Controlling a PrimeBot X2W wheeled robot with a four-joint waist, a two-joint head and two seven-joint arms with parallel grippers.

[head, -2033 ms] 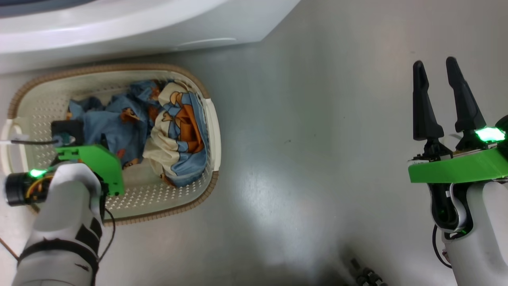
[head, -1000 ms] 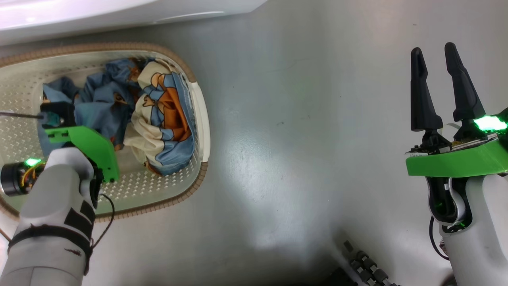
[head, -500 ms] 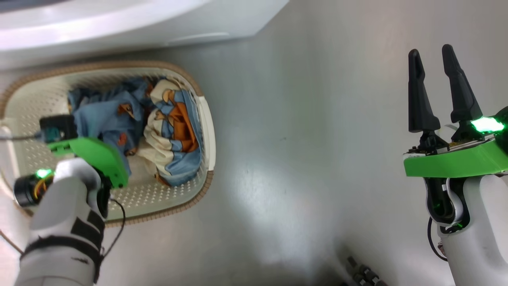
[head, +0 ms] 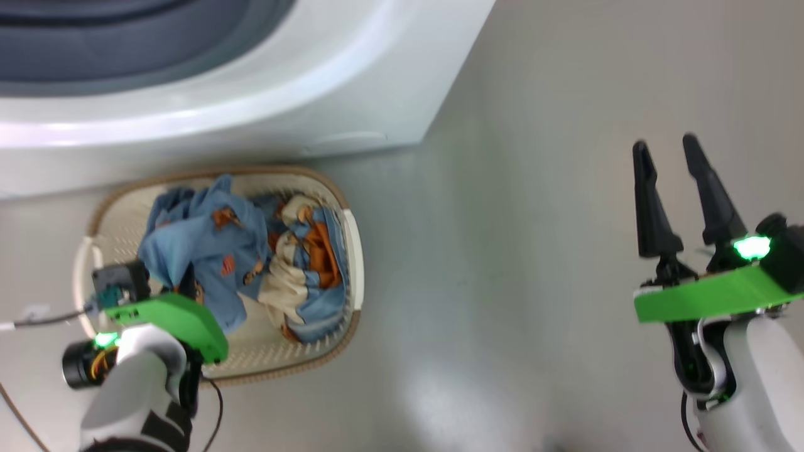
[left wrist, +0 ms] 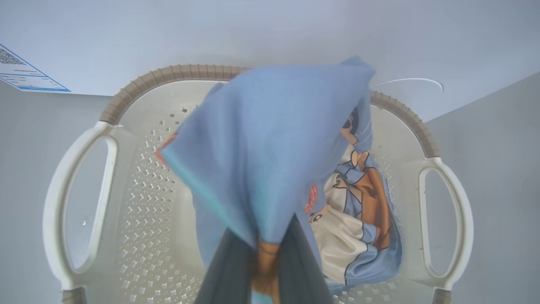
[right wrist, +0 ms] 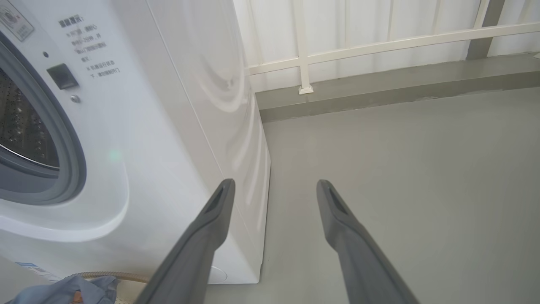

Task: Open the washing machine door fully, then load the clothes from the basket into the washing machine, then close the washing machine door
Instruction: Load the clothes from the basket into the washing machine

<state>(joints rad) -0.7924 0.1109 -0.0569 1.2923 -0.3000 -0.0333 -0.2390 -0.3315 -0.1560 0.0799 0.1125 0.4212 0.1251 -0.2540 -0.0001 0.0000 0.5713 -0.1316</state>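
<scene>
Left gripper: your left gripper (left wrist: 263,253) is closed on the clothes (left wrist: 270,143). In its wrist view the two dark fingers (left wrist: 228,270) stand close together, with a fold of orange and blue cloth pinched between them.
Held piece: the light-blue cloth rises from the pinch and spreads across the middle of the wrist view, covering the fingertips and part of the basket (left wrist: 139,181) behind it.
Left wrist: in the head view your green wrist mount (head: 176,320) sits over the near left part of the basket (head: 284,171). The fingers point down into it and are hidden under the mount.
Clothes: you are lifting the blue piece out of the basket. It hangs over the left and middle, and a cream and orange piece (head: 301,276) lies against the right wall.
Basket: it stands on the floor (head: 502,282) at the left of the scene, just in front of the washer (head: 251,119), with its brown rim toward the machine and a white handle on each side.
Washer: it is at the far left. From your right wrist you see its open mouth, with the grey gasket (right wrist: 71,147) around the steel drum (right wrist: 21,126). A small blue label (left wrist: 25,71) is on the front, low down.
Right gripper: your right gripper (head: 664,144) is open, its fingers spread with nothing between them. It hangs over bare floor at the right, well apart from the basket.
Beyond: a white railing (right wrist: 379,42) stands on a grey kerb at the far side, to the right of the washer.
</scene>
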